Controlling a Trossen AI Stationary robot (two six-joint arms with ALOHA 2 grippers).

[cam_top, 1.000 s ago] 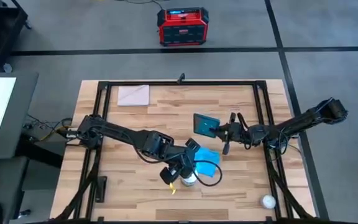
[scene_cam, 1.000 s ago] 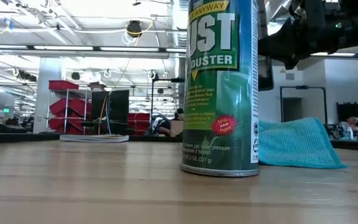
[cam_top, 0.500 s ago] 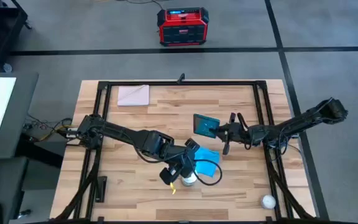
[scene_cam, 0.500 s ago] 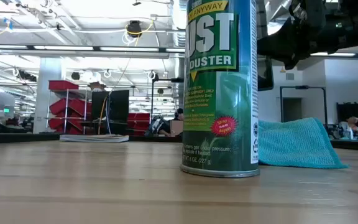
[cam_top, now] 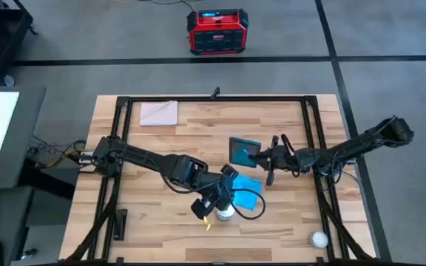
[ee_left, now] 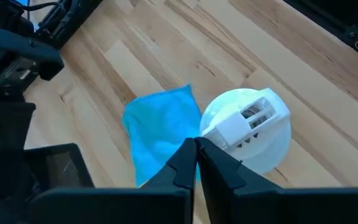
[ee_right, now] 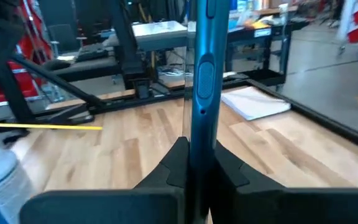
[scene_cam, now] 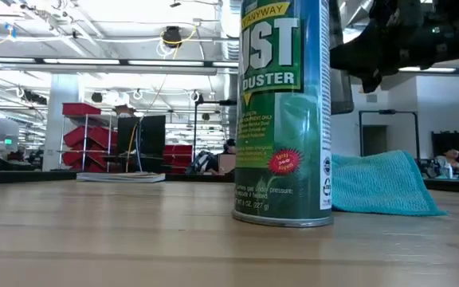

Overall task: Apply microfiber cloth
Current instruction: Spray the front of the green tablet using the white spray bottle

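Beside the microfiber cloth (scene_cam: pixel 381 185), can (scene_cam: pixel 284 112) reads "DUSTER".

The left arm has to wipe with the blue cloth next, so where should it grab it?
Grip the microfiber cloth from above at its raised fold near the far edge, on the side away from the duster can. In the low view it humps up there, giving the left gripper, now shut, something to pinch.
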